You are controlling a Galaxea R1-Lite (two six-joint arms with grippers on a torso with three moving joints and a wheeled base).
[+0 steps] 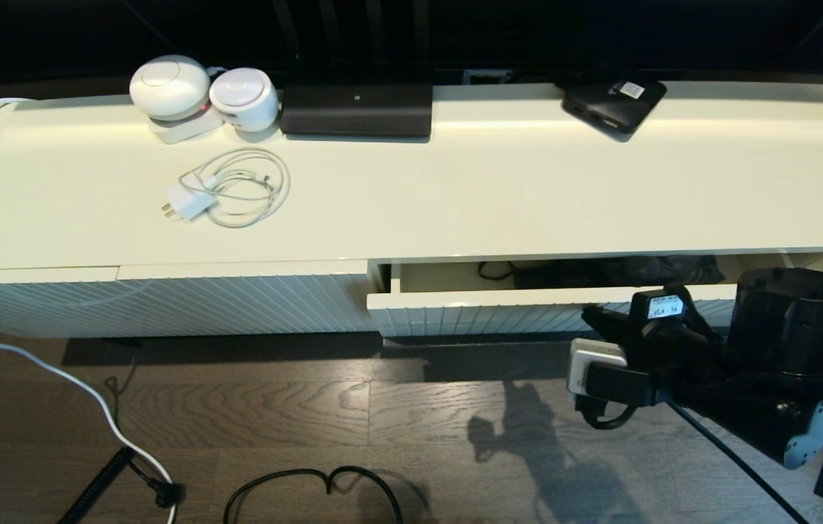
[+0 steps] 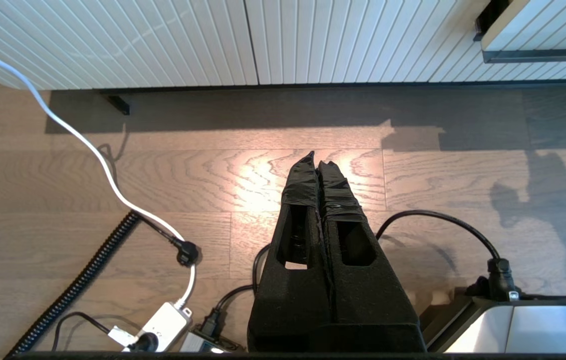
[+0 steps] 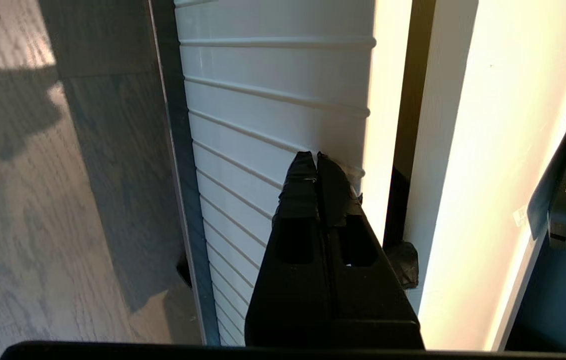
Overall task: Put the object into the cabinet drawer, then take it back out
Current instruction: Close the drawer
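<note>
The cabinet drawer [image 1: 491, 298] stands pulled out a little at the right of the cream cabinet. Its ribbed front [image 3: 242, 110] runs down the middle of the right wrist view. The black umbrella [image 1: 673, 270] lies inside, seen only through the narrow gap, with its thin loop toward the left end. A bit of its wrinkly fabric [image 3: 405, 262] shows in the slot. My right gripper [image 1: 587, 314] [image 3: 317, 157] is shut with nothing in it, tips close against the drawer front near its top edge. My left gripper [image 2: 317, 159] hangs shut over the wooden floor, away from the drawer [image 2: 538, 30].
On the cabinet top sit a flat black box with a white sticker [image 1: 613, 102], a long black bar [image 1: 356, 109], two white round devices [image 1: 169, 86] and a white charger with coiled cable [image 1: 225, 191]. Cables [image 1: 309, 484] cross the floor. A handle-less ribbed panel [image 1: 164, 306] is left.
</note>
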